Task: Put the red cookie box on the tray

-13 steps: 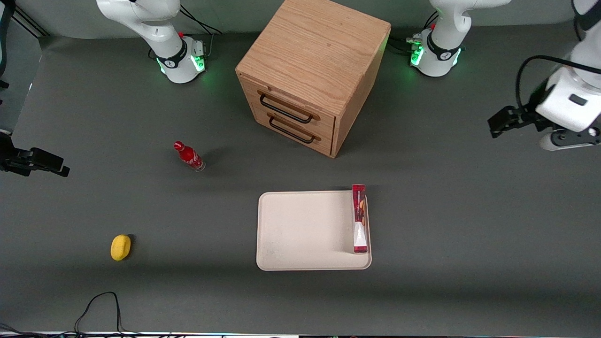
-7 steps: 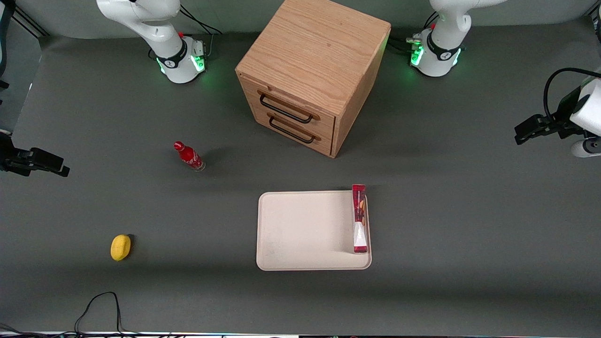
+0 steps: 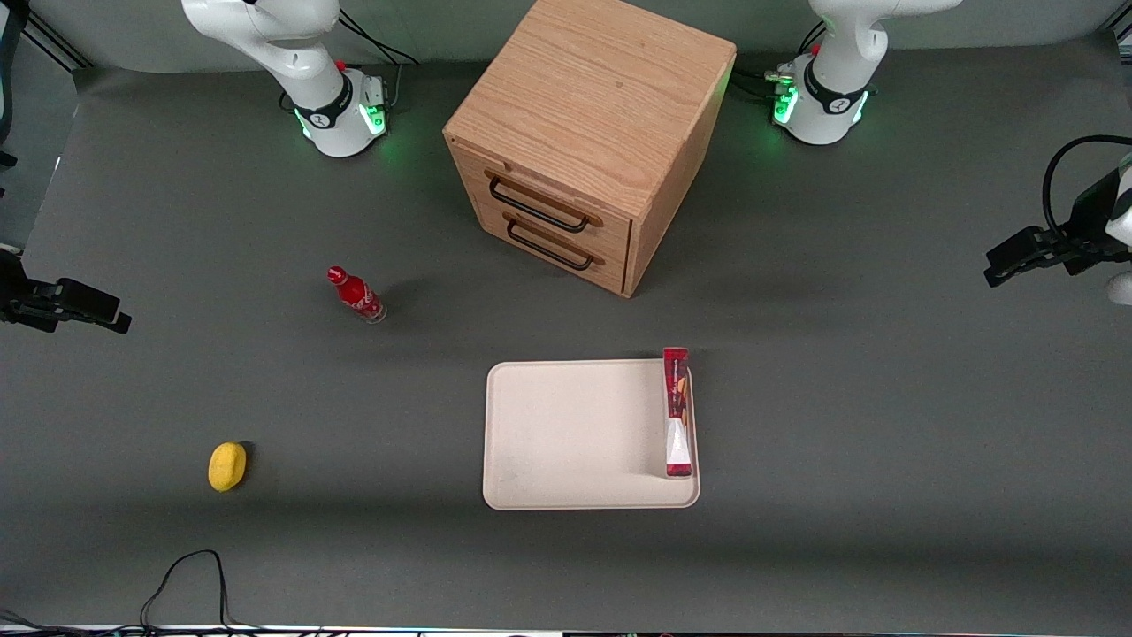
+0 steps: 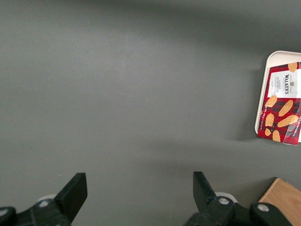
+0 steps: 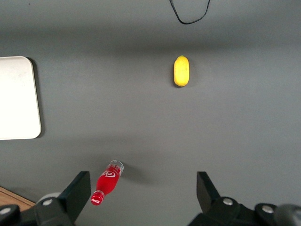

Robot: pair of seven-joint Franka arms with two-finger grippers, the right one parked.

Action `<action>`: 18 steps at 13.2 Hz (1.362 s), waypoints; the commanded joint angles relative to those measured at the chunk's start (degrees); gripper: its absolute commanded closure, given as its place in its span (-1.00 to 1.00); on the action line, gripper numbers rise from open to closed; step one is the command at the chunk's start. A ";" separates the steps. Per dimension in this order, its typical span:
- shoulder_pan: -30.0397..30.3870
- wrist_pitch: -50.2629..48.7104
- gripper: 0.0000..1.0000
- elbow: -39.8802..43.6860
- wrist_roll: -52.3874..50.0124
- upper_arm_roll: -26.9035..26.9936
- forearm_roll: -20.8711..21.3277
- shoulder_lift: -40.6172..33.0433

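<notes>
Red cookie box standing on a narrow edge inside the tray, pressed along the rim at the working arm's end, red side with cookie picture upward; printed face with cookie pictures visible from the left wrist, tray rim beside it. Gripper well apart from the tray, above bare table at the working arm's end, fingers spread wide, nothing between them. Wooden drawer cabinet farther from the front camera than the tray. Small red bottle and yellow lemon-like object toward the parked arm's end.
</notes>
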 commanded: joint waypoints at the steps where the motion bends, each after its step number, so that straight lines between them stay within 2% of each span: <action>1: -1.82 -0.71 -1.00 2.66 2.85 1.49 -1.07 1.67; 4: -1.56 -0.63 -1.00 3.37 3.48 0.62 -0.89 1.77; 6: -1.20 -0.63 -1.00 3.11 3.04 -2.36 -0.28 1.59; 18: -1.03 -0.98 -1.00 2.76 6.21 -2.02 -0.89 1.33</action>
